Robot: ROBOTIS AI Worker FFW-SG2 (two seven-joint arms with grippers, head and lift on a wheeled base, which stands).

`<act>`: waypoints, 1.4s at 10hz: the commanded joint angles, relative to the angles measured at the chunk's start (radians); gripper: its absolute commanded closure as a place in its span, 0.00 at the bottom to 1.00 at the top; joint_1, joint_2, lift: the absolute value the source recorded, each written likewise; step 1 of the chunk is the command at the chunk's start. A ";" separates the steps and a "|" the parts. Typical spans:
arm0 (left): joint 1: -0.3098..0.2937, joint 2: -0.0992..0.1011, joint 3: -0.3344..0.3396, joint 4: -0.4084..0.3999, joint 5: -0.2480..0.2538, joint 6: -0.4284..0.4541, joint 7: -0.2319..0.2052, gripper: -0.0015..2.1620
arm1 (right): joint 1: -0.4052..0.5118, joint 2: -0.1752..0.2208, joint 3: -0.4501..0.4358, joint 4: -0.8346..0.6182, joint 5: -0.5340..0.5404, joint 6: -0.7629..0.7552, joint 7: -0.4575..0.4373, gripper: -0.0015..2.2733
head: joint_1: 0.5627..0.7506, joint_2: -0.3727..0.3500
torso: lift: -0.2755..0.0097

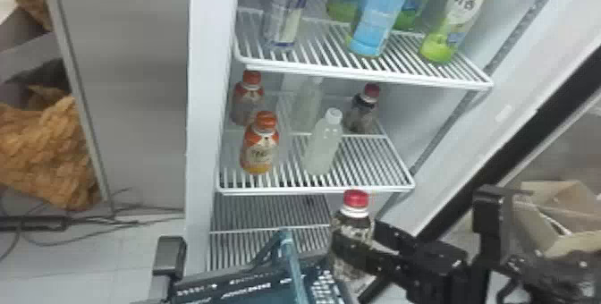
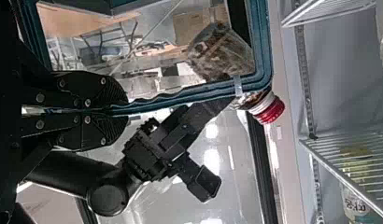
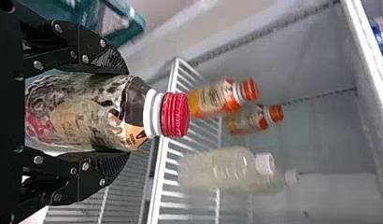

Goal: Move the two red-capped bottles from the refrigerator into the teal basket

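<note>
In the head view my right gripper (image 1: 360, 239) is closed around a red-capped bottle (image 1: 356, 199), held upright in front of the refrigerator, beside the teal basket (image 1: 293, 265). The right wrist view has the bottle (image 3: 94, 114) between the two fingers of my right gripper (image 3: 126, 113), cap outward. Another red-capped bottle (image 1: 364, 110) stands at the back right of the middle shelf. My left gripper (image 1: 169, 256) is low at the left; in the left wrist view this gripper (image 2: 124, 111) is shut on the rim of the basket (image 2: 265, 42). The held bottle's cap (image 2: 269, 109) shows past that rim.
Two orange-capped bottles (image 1: 260, 146) and white-capped bottles (image 1: 323, 146) stand on the middle shelf (image 1: 357, 187). Taller bottles (image 1: 380, 17) occupy the shelf above. The refrigerator's side wall (image 1: 203, 102) is at the left, and cardboard boxes (image 1: 559, 209) lie at the right.
</note>
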 commanded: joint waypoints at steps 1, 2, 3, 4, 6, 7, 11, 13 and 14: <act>-0.001 0.000 0.000 0.001 -0.002 0.001 0.000 0.52 | -0.001 -0.009 0.008 -0.054 -0.006 0.131 -0.001 0.27 | 0.70 0.03 | 0.17; -0.001 0.001 0.000 0.001 -0.002 0.001 0.000 0.52 | -0.001 -0.015 0.006 -0.059 -0.018 0.163 -0.001 0.27 | 0.70 0.03 | 0.17; -0.001 0.000 0.000 0.001 0.000 -0.002 0.000 0.52 | -0.008 -0.015 0.008 -0.059 -0.022 0.180 -0.001 0.27 | 0.70 0.03 | 0.17; -0.001 0.000 0.000 0.001 -0.002 -0.002 0.000 0.52 | -0.013 -0.016 0.014 -0.052 -0.028 0.209 -0.001 0.27 | 0.70 0.03 | 0.17; -0.001 0.000 0.002 0.001 0.000 -0.002 0.000 0.52 | -0.021 -0.021 0.034 -0.045 -0.036 0.283 -0.001 0.27 | 0.70 0.03 | 0.17; -0.003 0.001 0.000 0.001 0.000 -0.002 0.000 0.52 | -0.025 -0.030 0.040 -0.050 -0.034 0.330 -0.001 0.27 | 0.70 0.03 | 0.17; 0.001 0.000 0.002 0.001 0.002 -0.004 0.000 0.52 | -0.048 -0.033 0.040 -0.035 0.010 0.359 0.001 0.20 | 0.70 0.03 | 0.17; 0.001 0.000 0.002 0.001 0.004 -0.004 0.000 0.51 | -0.065 -0.030 0.042 0.000 0.016 0.285 0.001 0.17 | 0.70 0.03 | 0.17; 0.001 0.000 0.000 0.001 0.004 -0.004 0.000 0.51 | -0.070 -0.024 0.046 0.002 0.050 0.200 -0.001 0.14 | 0.70 0.03 | 0.17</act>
